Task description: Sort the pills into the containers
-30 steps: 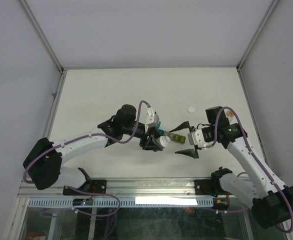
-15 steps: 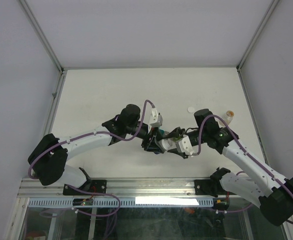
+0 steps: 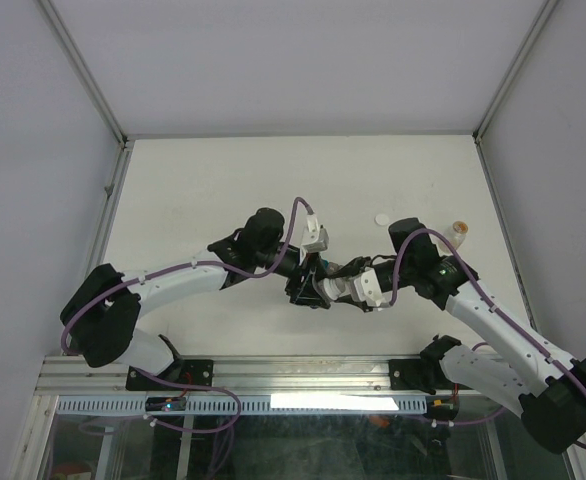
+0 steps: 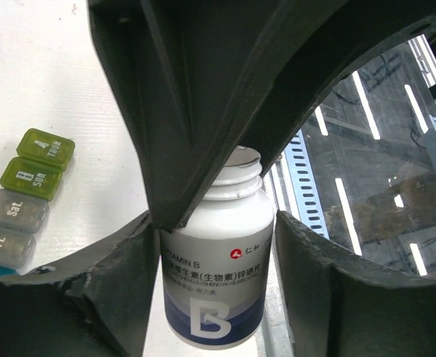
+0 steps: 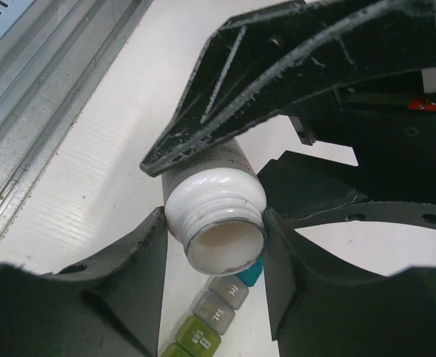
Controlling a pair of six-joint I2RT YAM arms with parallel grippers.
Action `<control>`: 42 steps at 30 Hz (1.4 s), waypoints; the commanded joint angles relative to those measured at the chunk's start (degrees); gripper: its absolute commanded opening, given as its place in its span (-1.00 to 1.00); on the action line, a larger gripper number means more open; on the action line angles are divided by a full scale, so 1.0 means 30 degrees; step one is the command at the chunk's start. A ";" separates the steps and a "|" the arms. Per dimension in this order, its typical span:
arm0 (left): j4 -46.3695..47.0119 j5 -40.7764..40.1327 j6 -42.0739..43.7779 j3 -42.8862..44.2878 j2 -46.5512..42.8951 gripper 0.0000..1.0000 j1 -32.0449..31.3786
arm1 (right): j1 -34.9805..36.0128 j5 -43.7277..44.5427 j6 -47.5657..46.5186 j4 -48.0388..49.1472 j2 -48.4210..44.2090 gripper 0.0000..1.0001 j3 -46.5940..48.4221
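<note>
My left gripper [image 3: 306, 283] [image 4: 218, 253] is opening round a white Vitamin B bottle [image 4: 214, 290] with a blue base, tilted above the table. The bottle has no cap. Its mouth [image 5: 225, 249] shows a beige surface inside. My right gripper [image 3: 341, 287] [image 5: 214, 249] has closed round the bottle's threaded neck, one finger on each side. Under the mouth lies the strip of containers [image 5: 214, 309] with its lids shut: teal, grey and yellow-green cubes. It also shows at the left of the left wrist view [image 4: 24, 197]. No pills are visible.
A white round cap [image 3: 383, 218] lies on the table behind the right arm. A small orange-topped object [image 3: 460, 229] stands near the right wall. The metal rail of the table's front edge [image 3: 273, 375] runs just below the grippers.
My right gripper moved left from an open stance beside the bottle and closed round its neck. My left arm shifted slightly right with the bottle.
</note>
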 commanded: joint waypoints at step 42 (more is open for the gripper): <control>0.0446 -0.8423 0.3234 -0.3764 -0.5408 -0.99 -0.0580 | -0.6260 0.1855 0.5067 -0.0973 0.3809 0.86 0.2033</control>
